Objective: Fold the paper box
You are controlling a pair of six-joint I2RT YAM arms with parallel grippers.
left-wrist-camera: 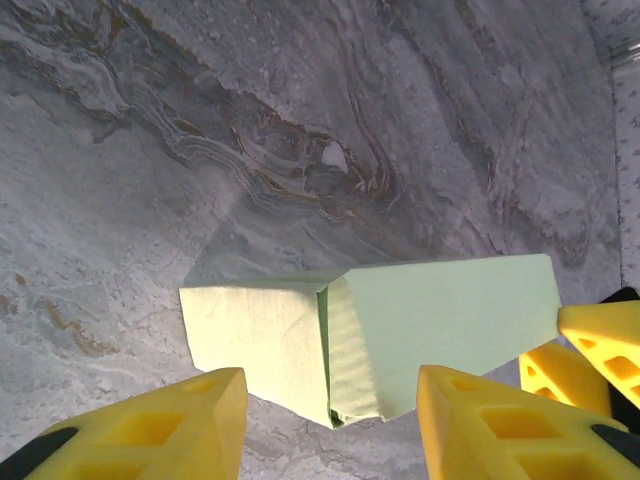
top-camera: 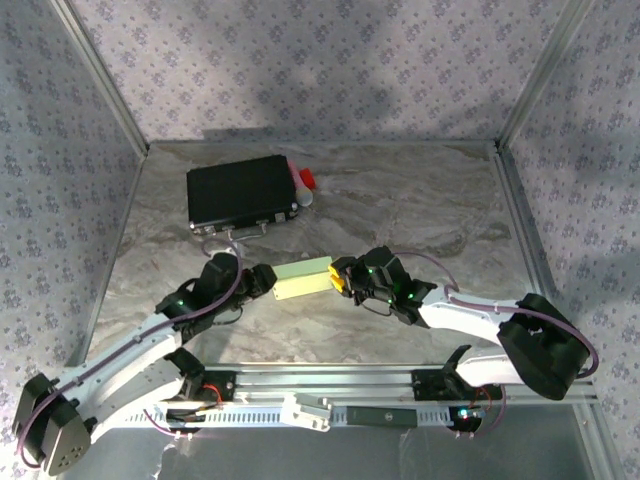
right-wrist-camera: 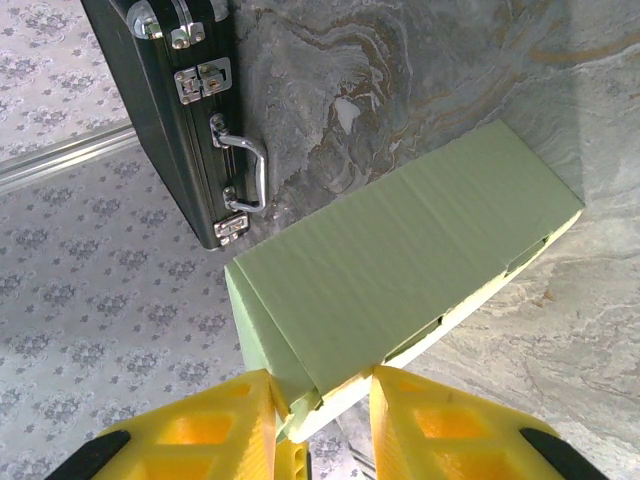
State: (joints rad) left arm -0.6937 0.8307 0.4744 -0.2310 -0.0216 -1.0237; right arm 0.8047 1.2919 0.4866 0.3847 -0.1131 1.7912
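Observation:
The paper box [top-camera: 303, 279] is a small pale green closed box held up off the marble table between my two grippers. My right gripper [top-camera: 343, 280] is at its right end. In the right wrist view, the yellow fingers [right-wrist-camera: 215, 430] sit on either side of a corner of the box [right-wrist-camera: 400, 250], and my right gripper [right-wrist-camera: 320, 385] is still closing on it. My left gripper [top-camera: 262, 282] is at the left end. In the left wrist view, my left gripper [left-wrist-camera: 330, 385] stands open: the box's [left-wrist-camera: 400, 320] near corner points into the gap and clear space shows on each side.
A flat black case [top-camera: 242, 192] with a metal handle [right-wrist-camera: 245, 170] lies behind the box at the back left. A small red and white object [top-camera: 303, 183] sits at the case's right end. Patterned walls enclose the table on three sides.

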